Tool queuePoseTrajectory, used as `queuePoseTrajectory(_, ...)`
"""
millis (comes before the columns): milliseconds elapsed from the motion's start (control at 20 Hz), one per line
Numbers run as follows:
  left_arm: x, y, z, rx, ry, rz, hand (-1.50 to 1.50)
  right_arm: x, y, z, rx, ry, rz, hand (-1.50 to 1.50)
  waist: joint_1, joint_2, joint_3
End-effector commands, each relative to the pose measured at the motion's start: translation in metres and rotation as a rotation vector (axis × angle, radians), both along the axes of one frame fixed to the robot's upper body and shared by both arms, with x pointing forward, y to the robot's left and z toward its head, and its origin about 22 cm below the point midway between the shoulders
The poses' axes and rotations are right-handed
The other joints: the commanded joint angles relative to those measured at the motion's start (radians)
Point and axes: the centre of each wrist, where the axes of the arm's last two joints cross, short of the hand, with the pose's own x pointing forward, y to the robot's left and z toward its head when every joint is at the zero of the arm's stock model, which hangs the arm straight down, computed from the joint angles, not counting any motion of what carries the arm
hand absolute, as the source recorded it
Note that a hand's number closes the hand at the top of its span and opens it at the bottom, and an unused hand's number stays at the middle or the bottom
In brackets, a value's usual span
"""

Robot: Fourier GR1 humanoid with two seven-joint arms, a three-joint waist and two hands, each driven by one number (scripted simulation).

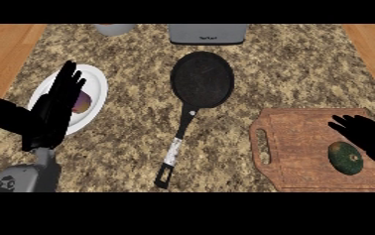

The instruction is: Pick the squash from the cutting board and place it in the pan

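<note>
Left hand (62, 97) fingers straight, right hand (359, 130) spread above squash (345, 157), granite counter (132, 130).

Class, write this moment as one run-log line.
squash: on cutting board | pan: holds nothing | right hand: open, beside squash | left hand: open, over plate

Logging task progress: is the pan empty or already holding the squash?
Empty. The pan shows only its dark inside; the squash lies on the cutting board.
</note>
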Motion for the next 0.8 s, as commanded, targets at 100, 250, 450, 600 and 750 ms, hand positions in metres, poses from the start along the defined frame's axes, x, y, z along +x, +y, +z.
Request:
queuePoseTrajectory(100, 0.014, -0.013, -0.005, -0.01, 0.011, -0.01, 0.0, 0.016, -0.008, -0.025, -0.027, 0.036, -0.011, -1.5, -0.001, 0.001, 0.0)
queuePoseTrajectory(250, 0.02, -0.009, 0.005, 0.0, 0.006, -0.002, 0.0, 0.01, -0.018, -0.032, -0.027, 0.046, 0.011, -1.5, -0.003, 0.001, 0.0)
queuePoseTrajectory(450, 0.009, -0.017, 0.0, -0.01, 0.01, 0.002, 0.0, 0.03, 0.011, -0.04, 0.012, 0.028, -0.012, -1.5, 0.001, 0.0, 0.0)
queuePoseTrajectory(600, 0.006, -0.01, 0.003, -0.011, -0.011, 0.021, 0.0, 0.027, 0.003, -0.046, 0.045, 0.039, 0.003, -1.5, -0.001, 0.0, 0.0)
queuePoseTrajectory(750, 0.005, -0.008, -0.018, -0.01, 0.006, -0.005, 0.0, 0.023, 0.0, -0.065, 0.021, 0.057, 0.01, -1.5, -0.001, 0.0, 0.0)
